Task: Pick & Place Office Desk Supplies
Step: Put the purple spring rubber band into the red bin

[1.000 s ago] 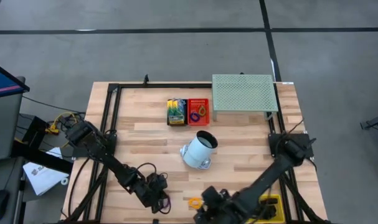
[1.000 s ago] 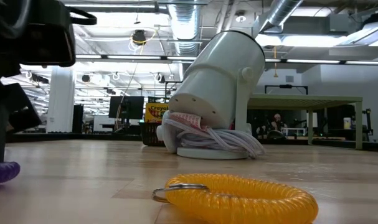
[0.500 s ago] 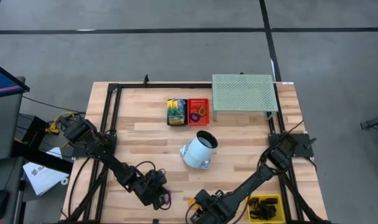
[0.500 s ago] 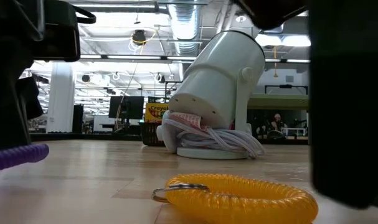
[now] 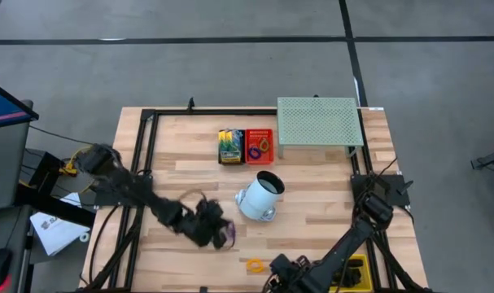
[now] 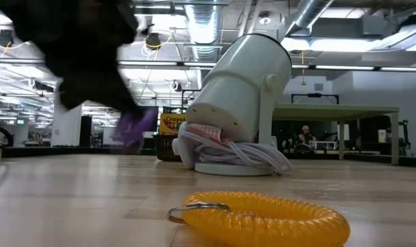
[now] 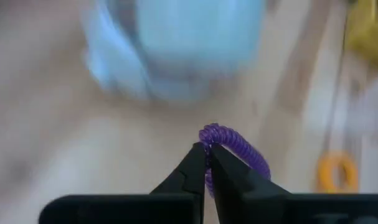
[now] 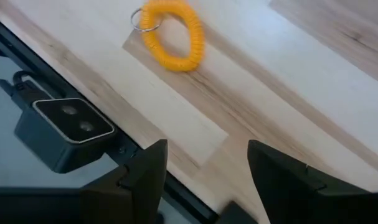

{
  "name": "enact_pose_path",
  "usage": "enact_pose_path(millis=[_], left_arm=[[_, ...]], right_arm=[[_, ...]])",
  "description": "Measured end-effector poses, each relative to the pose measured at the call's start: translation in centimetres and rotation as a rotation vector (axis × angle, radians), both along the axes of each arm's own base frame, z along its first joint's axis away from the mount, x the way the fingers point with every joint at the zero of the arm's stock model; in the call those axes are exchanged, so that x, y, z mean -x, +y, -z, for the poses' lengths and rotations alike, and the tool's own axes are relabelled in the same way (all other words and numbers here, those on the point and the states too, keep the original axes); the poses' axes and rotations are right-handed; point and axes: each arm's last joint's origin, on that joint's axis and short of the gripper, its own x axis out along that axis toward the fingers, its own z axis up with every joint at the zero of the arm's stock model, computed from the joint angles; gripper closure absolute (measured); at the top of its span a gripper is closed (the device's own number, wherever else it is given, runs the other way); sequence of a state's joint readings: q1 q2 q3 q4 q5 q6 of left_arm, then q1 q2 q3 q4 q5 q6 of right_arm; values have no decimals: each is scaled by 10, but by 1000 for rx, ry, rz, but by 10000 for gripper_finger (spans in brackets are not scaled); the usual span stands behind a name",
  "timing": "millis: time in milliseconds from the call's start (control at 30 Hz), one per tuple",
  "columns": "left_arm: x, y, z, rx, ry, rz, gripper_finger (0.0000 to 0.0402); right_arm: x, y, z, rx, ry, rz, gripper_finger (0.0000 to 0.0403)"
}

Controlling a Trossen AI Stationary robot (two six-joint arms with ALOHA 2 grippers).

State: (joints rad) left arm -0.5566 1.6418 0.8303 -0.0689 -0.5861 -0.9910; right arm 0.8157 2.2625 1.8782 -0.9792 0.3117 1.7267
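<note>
My left gripper (image 5: 217, 231) is shut on a purple coil ring (image 5: 229, 236), which hangs above the table, near-left of a white tilted cylinder (image 5: 260, 195). In the low view the gripper is a dark blur with the purple coil ring (image 6: 135, 127) below it. A yellow coil ring (image 5: 255, 264) with a small metal ring lies flat near the table's near edge. My right gripper (image 8: 204, 180) stands open above the near edge, beside the yellow coil ring (image 8: 170, 34) and touching nothing. A yellow-green crayon box (image 5: 230, 146) and a red box (image 5: 259, 146) lie farther back. My left gripper (image 7: 207, 157) pinches the purple coil ring at one spot of its loop (image 7: 208, 138) between the two fingertips. The fingers slant downward from the table's near left. The rest of the loop sticks out past the fingertips, lifted clear of the table.
A green mesh tray (image 5: 320, 122) stands at the far right. A yellow bin (image 5: 350, 273) with black clips sits at the near right corner. White cords (image 6: 235, 152) lie around the cylinder's base. A black camera box (image 8: 64, 127) sits at the near edge.
My left gripper has risen and gone toward the far right, toward the white cylinder. It stays shut and has lifted the purple coil ring off the table. My right gripper has shifted a little toward the table's right along the near edge.
</note>
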Motion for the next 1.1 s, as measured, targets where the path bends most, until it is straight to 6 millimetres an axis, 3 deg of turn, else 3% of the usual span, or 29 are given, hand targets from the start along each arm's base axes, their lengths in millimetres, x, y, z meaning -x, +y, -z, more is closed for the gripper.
enact_pose_path(millis=[133, 267, 400, 500, 633, 867, 1100], left_arm=[[1, 41, -51, -112, -109, -51, 398], [7, 96, -98, -228, -211, -125, 398], [9, 164, -119, -270, -254, -183, 398], [5, 208, -117, -241, -277, -162, 398], [-14, 248, -98, -198, -227, -86, 398], [-67, 289, -69, -206, -122, -8, 398], [-85, 314, -41, -159, -67, -3, 398]], right_arm=[[4, 2, -3, -6, 0, 21, 184], [5, 0, -7, 1, -14, 38, 184], [0, -7, -12, 5, -28, 58, 184], [-4, -12, -16, 8, -35, 52, 184], [-8, -21, -26, 11, -48, 51, 184], [-16, -40, -43, 33, -63, 55, 184], [-21, -47, -46, 32, -71, 69, 184]])
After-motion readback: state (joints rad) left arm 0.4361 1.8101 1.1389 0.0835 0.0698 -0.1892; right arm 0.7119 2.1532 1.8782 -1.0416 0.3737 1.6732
